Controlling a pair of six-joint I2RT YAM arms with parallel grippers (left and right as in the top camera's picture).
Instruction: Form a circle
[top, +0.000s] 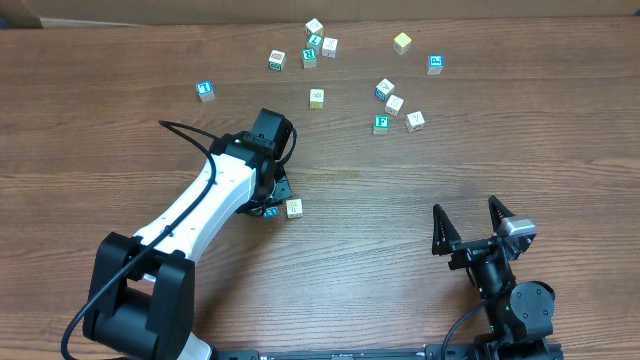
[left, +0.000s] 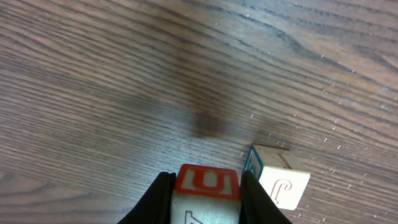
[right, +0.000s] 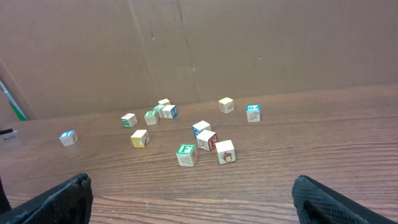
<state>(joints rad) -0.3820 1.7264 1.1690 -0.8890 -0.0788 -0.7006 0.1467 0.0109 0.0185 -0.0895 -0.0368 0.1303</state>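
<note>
Circle (top: 294, 208) barely begun, just below and left of centre in the overhead frame: only one resting cube (left: 283, 183) down on the wood-grain worktop (top: 100, 150), cream with a red letter on its near face and a teal side. No ring to speak of yet.

Left tool (top: 270, 207) pinching a held cube (left: 207, 182) by two opposite flat sides, red U face showing, just beside the resting one. Hard to say whether touching it or a hair apart, with one finger in between.

Right tool (top: 470, 222) spread wide at lower right, gripping nothing.

Loose cubes (top: 316, 97) scattered across the upper half of the frame, well apart from the start of the ring.

Probably very light, these little wooden blocks: stiff, not fragile, smooth on the printed faces. Easy to pinch, equally easy to knock. Best taken square across two parallel faces, centred, never on corners, or likely to twist out. Worth lowering gently and letting go straight, since a careless nudge would probably shove the neighbour off line.
</note>
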